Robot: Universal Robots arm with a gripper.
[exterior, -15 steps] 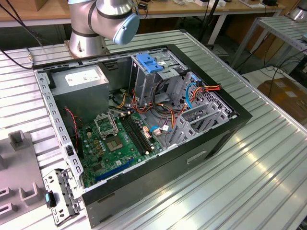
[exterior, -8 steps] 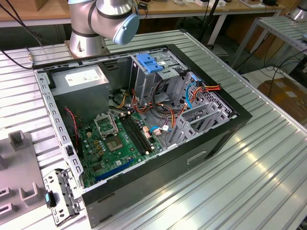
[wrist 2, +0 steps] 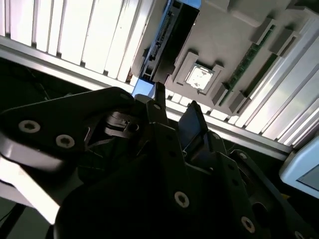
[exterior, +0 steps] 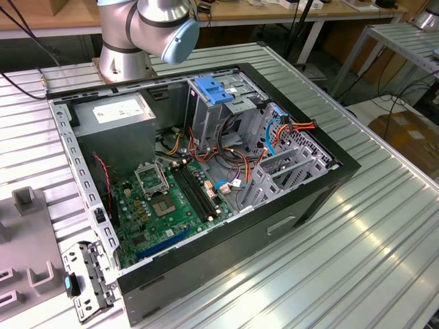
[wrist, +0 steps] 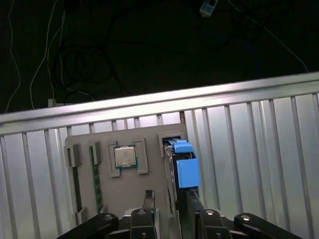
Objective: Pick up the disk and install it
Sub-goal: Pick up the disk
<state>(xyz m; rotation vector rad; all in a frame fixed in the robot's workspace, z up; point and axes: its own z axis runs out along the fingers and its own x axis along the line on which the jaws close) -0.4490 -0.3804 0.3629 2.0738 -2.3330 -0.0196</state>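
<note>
One step is in hand, by my reading: the pickup, with nothing of the install begun. The claw (wrist: pixel 169 196) is hanging over the grey fixture tray (wrist: pixel 149 137) with its two fingers spread apart, released and gripping nothing. The disk (wrist: pixel 185 172) is standing on edge in a slot of that tray, one blue rail facing the first wrist camera and its near end running in toward the gap between the fingers. Whether either finger is touching it I cannot tell. A processor chip (wrist: pixel 124 157) and memory sticks (wrist: pixel 95 179) are sitting in the neighbouring pockets, and the tray is lying on the ribbed metal table (wrist: pixel 249 149). In the exterior view the open computer case (exterior: pixel 309 199) is lying on the same table, with the tray beside it at the exterior view's left, and the drive cage (exterior: pixel 226 113) inside is showing its blue handle (exterior: pixel 214 89). A grasp from here is calling for the fingers to sit squarely over the disk's two flat faces before closing. The lift then has to run straight along the slot, so the rails are not catching on its walls and the neighbouring parts are not being disturbed.
</note>
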